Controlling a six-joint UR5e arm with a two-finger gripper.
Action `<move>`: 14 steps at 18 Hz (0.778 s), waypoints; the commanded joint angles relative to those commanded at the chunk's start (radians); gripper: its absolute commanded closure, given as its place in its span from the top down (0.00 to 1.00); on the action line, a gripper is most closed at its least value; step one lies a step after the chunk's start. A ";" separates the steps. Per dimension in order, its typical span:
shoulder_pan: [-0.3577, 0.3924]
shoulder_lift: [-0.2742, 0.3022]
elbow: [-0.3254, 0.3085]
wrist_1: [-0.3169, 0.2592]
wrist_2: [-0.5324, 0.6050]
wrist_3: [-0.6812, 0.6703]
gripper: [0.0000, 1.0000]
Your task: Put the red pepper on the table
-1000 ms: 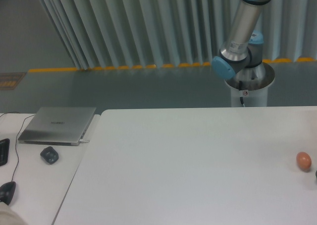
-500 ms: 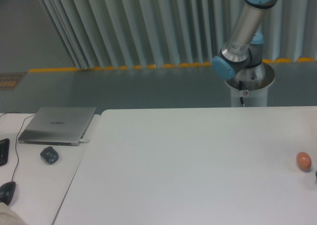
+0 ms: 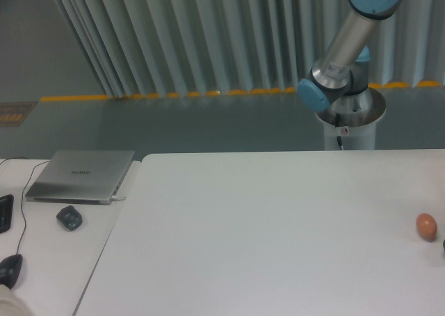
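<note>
Arm: only the lower silver link and blue joints point(image 3: 345, 51) show, leaning up and out through the top right of the picture, above the round pedestal point(image 3: 350, 117) behind the table
Gripper: out of frame; whether it is released or clenched cannot be told
Red pepper: not visible anywhere in this view
Table point(image 3: 264, 232): broad white top filling the lower picture; an orange-brown egg-shaped object point(image 3: 426, 225) sits near its right edge, a small dark thing just beside it, cut off by the frame
Desk point(image 3: 49, 260): to the left, touching the table; closed laptop point(image 3: 82, 175), dark mouse point(image 3: 69, 217), a cable
</note>
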 joint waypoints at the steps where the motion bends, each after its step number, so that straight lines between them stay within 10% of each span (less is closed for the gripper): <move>1: -0.012 -0.003 0.005 0.000 -0.024 -0.038 0.03; 14: -0.112 0.012 0.012 -0.009 -0.114 -0.267 0.03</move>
